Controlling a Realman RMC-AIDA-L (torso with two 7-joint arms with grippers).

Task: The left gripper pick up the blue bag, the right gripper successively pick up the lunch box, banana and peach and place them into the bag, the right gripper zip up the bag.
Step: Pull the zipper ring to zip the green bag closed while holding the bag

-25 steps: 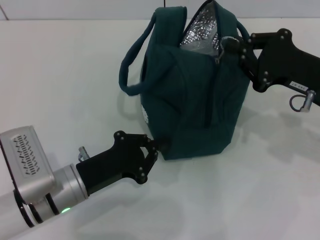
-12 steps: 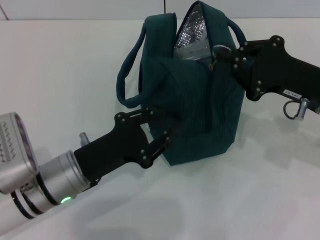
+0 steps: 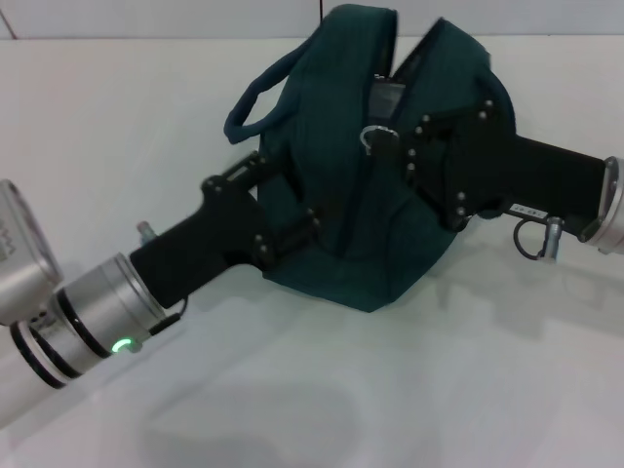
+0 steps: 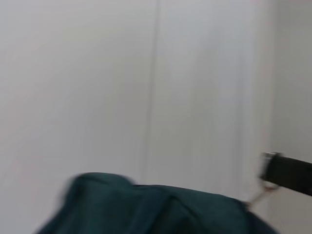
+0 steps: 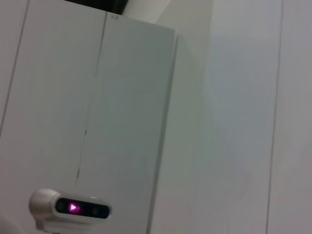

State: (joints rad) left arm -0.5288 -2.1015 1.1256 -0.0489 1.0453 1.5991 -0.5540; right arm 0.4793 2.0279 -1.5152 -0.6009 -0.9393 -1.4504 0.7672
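The blue bag (image 3: 361, 185) sits tilted between both grippers, its zipper line running up toward the ring pull (image 3: 373, 136), which lies just ahead of the right gripper (image 3: 414, 156). The left gripper (image 3: 297, 229) is opening beside the bag's middle. The right gripper is shut. I cannot tell what the bag holds.

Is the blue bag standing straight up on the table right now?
No, the blue bag leans over, with the left gripper opening beside it and the right gripper shut at its zipper pull.
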